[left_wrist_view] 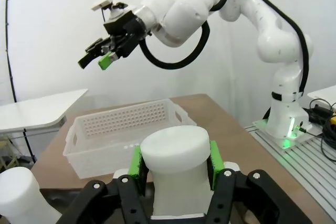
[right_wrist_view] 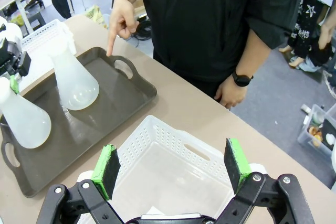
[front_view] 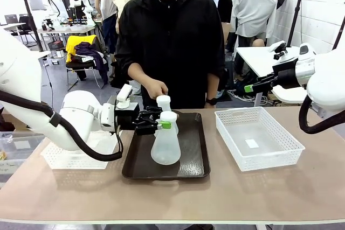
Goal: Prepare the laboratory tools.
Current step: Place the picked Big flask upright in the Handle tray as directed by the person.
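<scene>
Of two frosted-white conical flasks, one stands on the dark brown tray (front_view: 188,157) and one is held just above it. My left gripper (front_view: 157,124) is shut on the neck of the near flask (front_view: 165,146), whose base is still just above the tray. In the left wrist view that flask's neck (left_wrist_view: 176,156) sits between the green pads. The far flask (front_view: 164,103) stands just behind it, free, also seen in the right wrist view (right_wrist_view: 74,82). My right gripper (front_view: 249,88) hangs open in the air above the right basket; its open jaws (right_wrist_view: 171,165) hold nothing.
A white mesh basket (front_view: 259,136) lies right of the tray, another basket (front_view: 67,157) under my left arm. The person stands at the far edge, one hand (right_wrist_view: 121,19) pointing down at the tray's far rim (right_wrist_view: 123,66).
</scene>
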Motion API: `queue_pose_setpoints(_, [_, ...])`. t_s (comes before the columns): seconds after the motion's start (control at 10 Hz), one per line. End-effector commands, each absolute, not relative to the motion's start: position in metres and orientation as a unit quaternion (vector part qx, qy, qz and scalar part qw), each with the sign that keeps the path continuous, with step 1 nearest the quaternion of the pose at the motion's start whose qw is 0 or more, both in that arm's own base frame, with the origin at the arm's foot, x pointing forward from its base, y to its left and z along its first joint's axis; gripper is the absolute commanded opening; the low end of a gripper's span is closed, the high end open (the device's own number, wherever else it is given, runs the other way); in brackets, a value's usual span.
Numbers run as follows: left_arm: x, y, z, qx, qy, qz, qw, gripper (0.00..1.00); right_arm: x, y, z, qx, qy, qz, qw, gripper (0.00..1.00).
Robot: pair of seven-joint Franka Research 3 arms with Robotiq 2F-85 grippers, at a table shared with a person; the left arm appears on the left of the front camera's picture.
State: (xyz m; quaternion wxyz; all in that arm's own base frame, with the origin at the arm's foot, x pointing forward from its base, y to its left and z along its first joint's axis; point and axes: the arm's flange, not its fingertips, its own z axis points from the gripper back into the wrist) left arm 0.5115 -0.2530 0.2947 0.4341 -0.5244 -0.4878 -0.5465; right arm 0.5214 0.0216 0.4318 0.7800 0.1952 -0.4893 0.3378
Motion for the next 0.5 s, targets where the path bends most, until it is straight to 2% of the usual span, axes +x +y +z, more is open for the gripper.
queue_pose_setpoints(0.0, [0.5195,-0.2651,0.2916,-0.512,-0.498,-0.547,0.436,0.0,0.5219,0.0221,0.4337,0.195,-0.486,0.337,0.783,1.0])
queue_pose_setpoints(0.3, [0.524,-0.2631,0.2905,-0.518,-0.492,-0.537,0.449,0.0,0.5219,0.0221,0.4337,0.195,-0.486,0.337,0.783,1.0])
queue_pose_setpoints(0.4, [0.5241,-0.2604,0.2918,-0.516,-0.492,-0.535,0.454,0.18,0.5219,0.0221,0.4337,0.195,-0.486,0.337,0.783,1.0])
